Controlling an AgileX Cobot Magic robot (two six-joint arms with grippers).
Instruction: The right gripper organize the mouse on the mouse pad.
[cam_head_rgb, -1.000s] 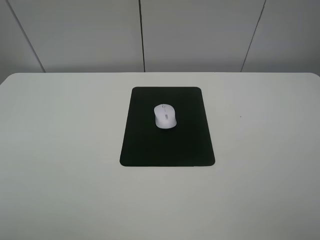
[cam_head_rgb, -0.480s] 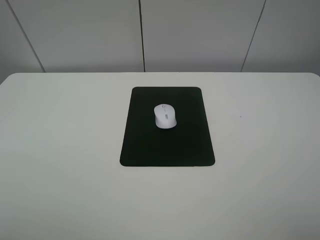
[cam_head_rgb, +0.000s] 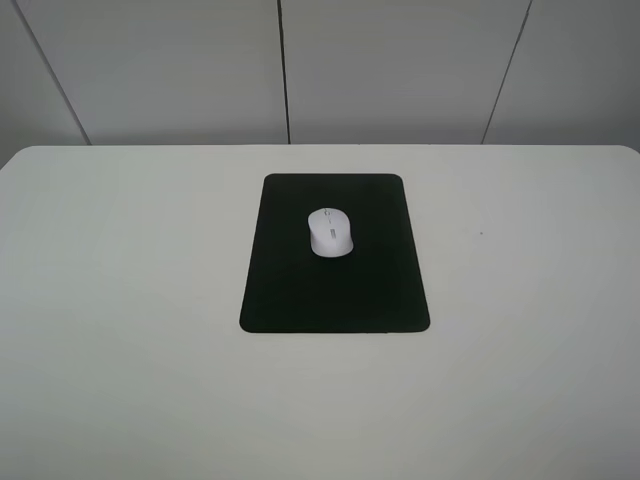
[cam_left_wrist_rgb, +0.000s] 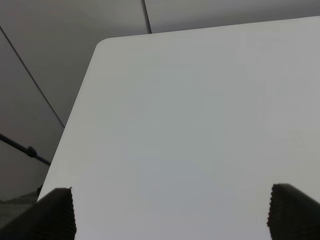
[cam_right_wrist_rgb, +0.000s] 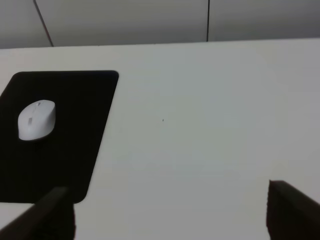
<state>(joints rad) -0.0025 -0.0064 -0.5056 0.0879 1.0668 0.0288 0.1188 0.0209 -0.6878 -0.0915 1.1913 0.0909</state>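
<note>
On the white table (cam_head_rgb: 120, 300), seen from the high camera, the mouse (cam_head_rgb: 330, 232) rests on the mouse pad (cam_head_rgb: 335, 290), toward its far half; no arm shows. From the left wrist, the left tool (cam_left_wrist_rgb: 170, 212) hangs spread wide over bare table. From the right wrist, the right tool (cam_right_wrist_rgb: 170, 210) is likewise spread and empty, with mouse (cam_right_wrist_rgb: 36, 120) and pad (cam_right_wrist_rgb: 50, 165) off to one side. Light, rigid and smooth-shelled, the mouse probably wants pinching across its narrower flanks.
</note>
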